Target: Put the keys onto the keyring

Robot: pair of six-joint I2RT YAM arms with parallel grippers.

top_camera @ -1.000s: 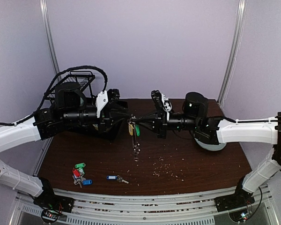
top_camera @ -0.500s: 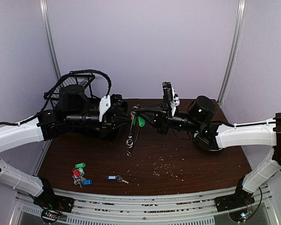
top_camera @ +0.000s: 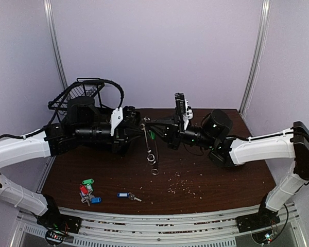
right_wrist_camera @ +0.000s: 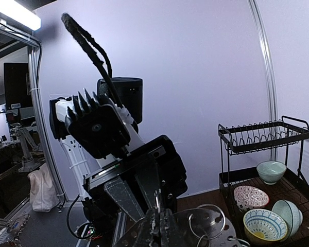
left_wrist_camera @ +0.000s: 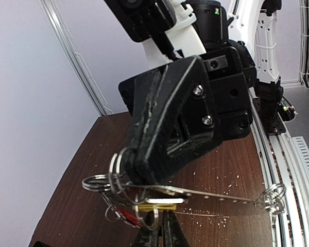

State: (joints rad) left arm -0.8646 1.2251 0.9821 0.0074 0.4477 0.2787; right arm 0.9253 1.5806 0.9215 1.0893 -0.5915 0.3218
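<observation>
The keyring (top_camera: 148,146), a flat silver loop, hangs in the air over the table's middle, with small wire rings at its lower end (top_camera: 154,169). My right gripper (top_camera: 147,124) is shut on its top rim, and a green tag (top_camera: 152,135) dangles beside it. In the left wrist view the keyring (left_wrist_camera: 221,197) shows edge-on under the right gripper (left_wrist_camera: 131,170). My left gripper (left_wrist_camera: 162,218) is shut on the wire ring of a tan-yellow key (left_wrist_camera: 157,207), right under the keyring; a red tag (left_wrist_camera: 129,215) hangs next to it. More keys (top_camera: 86,190) and a blue-tagged one (top_camera: 126,195) lie near the table's front left.
A black wire dish rack (top_camera: 85,90) stands at the back left behind the left arm; the right wrist view shows this rack (right_wrist_camera: 257,139) holding several bowls (right_wrist_camera: 262,224). Pale crumbs (top_camera: 180,182) are scattered over the dark wooden table (top_camera: 221,177).
The left jaws have narrowed onto the key's ring. The right wrist has turned and shifted, and the hanging keyring's lower end swung left, then back right.
</observation>
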